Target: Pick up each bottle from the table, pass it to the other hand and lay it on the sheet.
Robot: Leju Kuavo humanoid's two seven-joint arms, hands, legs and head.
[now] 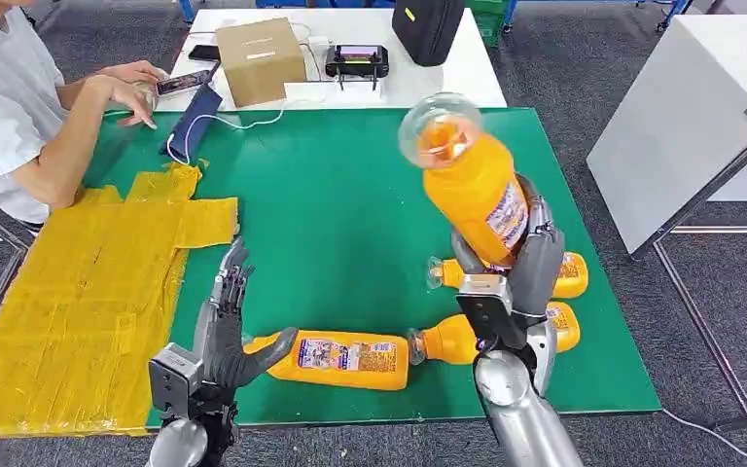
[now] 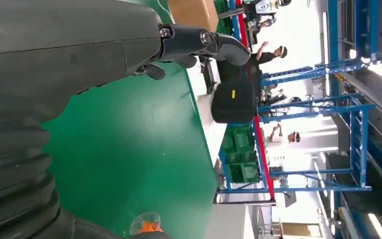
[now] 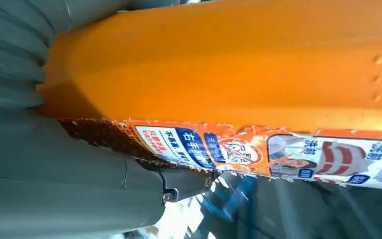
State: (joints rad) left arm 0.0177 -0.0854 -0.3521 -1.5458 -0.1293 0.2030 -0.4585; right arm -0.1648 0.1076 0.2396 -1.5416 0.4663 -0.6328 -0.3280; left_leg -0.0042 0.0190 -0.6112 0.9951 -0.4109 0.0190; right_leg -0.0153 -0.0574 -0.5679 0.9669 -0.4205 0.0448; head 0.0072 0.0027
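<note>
Head view: the right hand (image 1: 511, 282) grasps an orange bottle (image 1: 472, 180) around its lower body and holds it raised above the green tabletop (image 1: 350, 195), tilted, with its clear cap end up and leaning toward the far side of the tabletop. Three more orange bottles lie on their sides on the tabletop. One bottle (image 1: 345, 358) lies near the tabletop's front edge, just beside the left hand (image 1: 224, 331). A second lying bottle (image 1: 447, 341) is next to it, cap toward it, partly hidden behind the right arm. A third lying bottle (image 1: 569, 275) lies just behind the second, also partly hidden by the right hand. The left hand is released, fingers spread and pointing away from the robot, its thumb reaching toward the nearest lying bottle; whether it touches cannot be told. The yellow sheet (image 1: 88, 292) covers the tabletop's left part. At the far left corner of the tabletop a person (image 1: 19, 107) rests a hand by a phone (image 1: 183, 83). Behind the tabletop stands a white table with a cardboard box (image 1: 260, 60) and a black bag (image 1: 428, 27).

Left wrist view: the left hand's dark fingers (image 2: 199, 42) stretch out over the green tabletop, holding nothing.

Right wrist view: the orange bottle's body and label lie close against the right hand's grey cover.
</note>
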